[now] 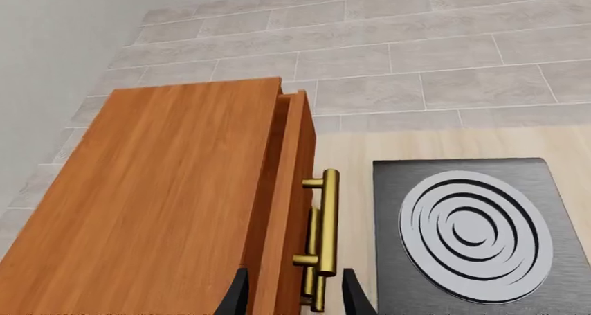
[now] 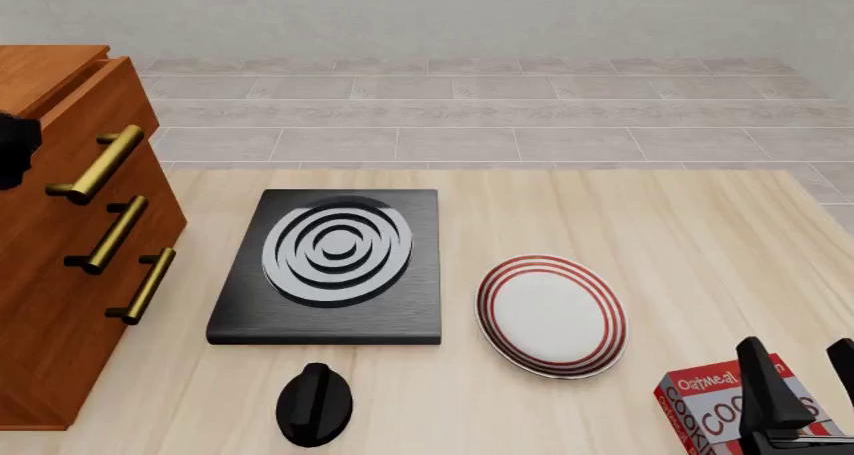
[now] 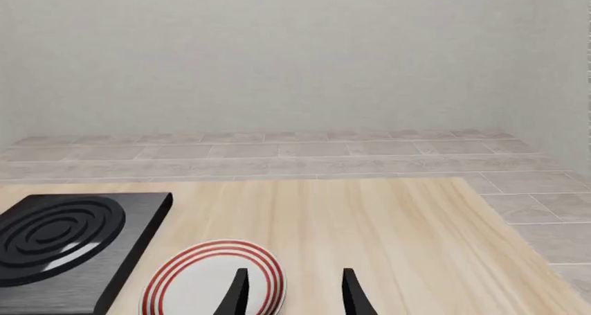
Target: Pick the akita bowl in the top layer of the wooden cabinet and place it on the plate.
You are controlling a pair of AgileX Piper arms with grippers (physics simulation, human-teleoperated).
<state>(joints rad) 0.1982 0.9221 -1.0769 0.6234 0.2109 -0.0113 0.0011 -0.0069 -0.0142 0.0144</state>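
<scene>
We see a pale wooden tabletop [image 2: 694, 235], grey tiled floor beyond. Reddish-brown wooden cabinet [image 2: 54, 245] at its left edge; akita bowl unseen. Black slab with white rings [image 2: 334, 265], red-ringed white plate [image 2: 551, 315], black knob [image 2: 315, 403], cookie box [image 2: 707, 400]. Left gripper [image 1: 293, 294] and right gripper [image 3: 293, 291]: jaws apart.

bright even light | soft faint shadows | sharp renders | no blur

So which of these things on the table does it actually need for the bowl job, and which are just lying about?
Needed:
- wooden cabinet
- its top layer, slightly pulled out
- plate
- the akita bowl, not in sight in any view

Just lying about:
- black slab with white rings
- black knob
- oatmeal cookie box
</scene>
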